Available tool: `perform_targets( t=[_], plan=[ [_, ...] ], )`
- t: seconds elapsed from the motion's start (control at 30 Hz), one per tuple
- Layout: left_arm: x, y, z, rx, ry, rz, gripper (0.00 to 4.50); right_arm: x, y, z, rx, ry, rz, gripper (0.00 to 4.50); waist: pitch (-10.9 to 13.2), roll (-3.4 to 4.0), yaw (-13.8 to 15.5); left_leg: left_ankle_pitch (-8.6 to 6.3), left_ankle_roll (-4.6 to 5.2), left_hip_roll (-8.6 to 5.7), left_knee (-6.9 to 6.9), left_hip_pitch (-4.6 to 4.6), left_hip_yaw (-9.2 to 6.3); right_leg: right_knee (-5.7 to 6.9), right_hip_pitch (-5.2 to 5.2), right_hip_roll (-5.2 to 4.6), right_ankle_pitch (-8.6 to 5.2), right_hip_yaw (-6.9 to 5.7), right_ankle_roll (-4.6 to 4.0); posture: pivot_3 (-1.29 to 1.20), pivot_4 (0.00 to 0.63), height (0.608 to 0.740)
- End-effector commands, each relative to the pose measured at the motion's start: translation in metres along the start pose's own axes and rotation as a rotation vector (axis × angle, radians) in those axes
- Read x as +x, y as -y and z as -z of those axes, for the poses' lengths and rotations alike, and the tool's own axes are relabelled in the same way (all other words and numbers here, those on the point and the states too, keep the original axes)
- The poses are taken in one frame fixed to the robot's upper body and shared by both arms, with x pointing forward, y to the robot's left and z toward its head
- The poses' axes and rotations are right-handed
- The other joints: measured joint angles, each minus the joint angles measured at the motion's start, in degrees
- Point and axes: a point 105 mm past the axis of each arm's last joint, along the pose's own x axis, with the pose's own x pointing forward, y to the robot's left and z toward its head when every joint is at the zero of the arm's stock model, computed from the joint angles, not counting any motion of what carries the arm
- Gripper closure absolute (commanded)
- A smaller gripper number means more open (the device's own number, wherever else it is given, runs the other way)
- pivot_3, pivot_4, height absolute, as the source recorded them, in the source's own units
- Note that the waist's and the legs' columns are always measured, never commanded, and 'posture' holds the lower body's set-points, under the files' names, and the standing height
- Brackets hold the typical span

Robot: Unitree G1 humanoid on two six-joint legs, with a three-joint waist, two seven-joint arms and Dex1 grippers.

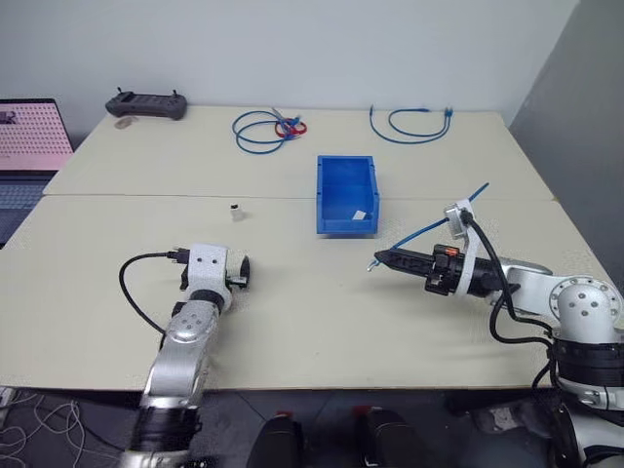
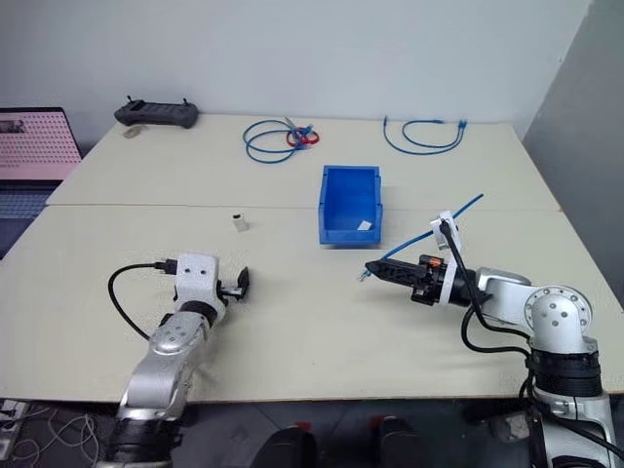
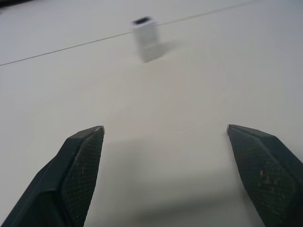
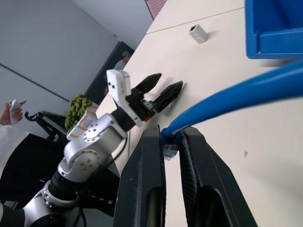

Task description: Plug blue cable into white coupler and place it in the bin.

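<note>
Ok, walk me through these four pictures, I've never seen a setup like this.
It is a two-armed robot at a pale table. Two pictures come from cameras on its head, looking down over the arms; the other two come from cameras on each wrist, looking along that arm's two black fingers. The left gripper is open with nothing between its fingers, and faces a small white coupler standing on the table. The right gripper is shut on one end of a blue cable. Farther back sit an open blue bin, more coiled cables and a black controller.
</note>
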Motion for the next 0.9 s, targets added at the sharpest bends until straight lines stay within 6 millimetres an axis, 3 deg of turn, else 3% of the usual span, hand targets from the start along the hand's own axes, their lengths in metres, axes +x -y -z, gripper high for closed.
perform_targets(
  t=[0.03,0.37,0.57,0.77,0.9],
  plan=[
    [0.022,-0.001,-0.021,-0.079,0.088,-0.032,0.17,0.001,-0.004,-0.014,-0.052,0.039,-0.010,4.36,0.0,-0.02,0.3,0.00,0.00,-0.03,0.01,-0.01,0.01,0.01,0.00,0.00,0.01,0.00,0.00,0.00,0.150,0.740],
    [0.068,-0.009,-0.024,-0.211,0.071,0.011,0.17,-0.005,-0.001,-0.017,-0.083,0.042,0.022,4.36,0.0,-0.05,0.0,-0.01,0.01,-0.04,-0.02,-0.07,0.01,-0.05,-0.04,0.03,0.17,-0.05,-0.23,0.00,0.150,0.740],
    [0.082,0.010,-0.026,-0.212,0.039,0.128,0.17,-0.001,-0.005,-0.018,-0.089,0.051,0.014,4.36,0.0,-0.06,-0.2,-0.01,0.01,-0.07,-0.01,-0.04,0.00,0.00,-0.01,0.04,0.05,-0.07,0.00,0.00,0.150,0.740],
    [0.092,0.001,-0.034,-0.196,0.037,0.075,0.17,-0.001,-0.006,-0.018,-0.091,0.055,0.019,4.36,0.0,-0.06,-0.1,-0.01,0.01,-0.09,0.00,-0.05,0.00,-0.01,-0.01,0.04,0.07,-0.08,0.02,0.00,0.150,0.740],
    [0.094,-0.004,-0.037,-0.163,0.041,0.057,0.81,-0.003,-0.006,-0.019,-0.091,0.063,0.027,4.36,0.0,-0.06,-0.2,-0.01,0.01,-0.07,0.00,-0.05,0.01,-0.01,-0.02,-0.01,0.07,-0.07,0.00,0.00,0.150,0.740]
  ],
)
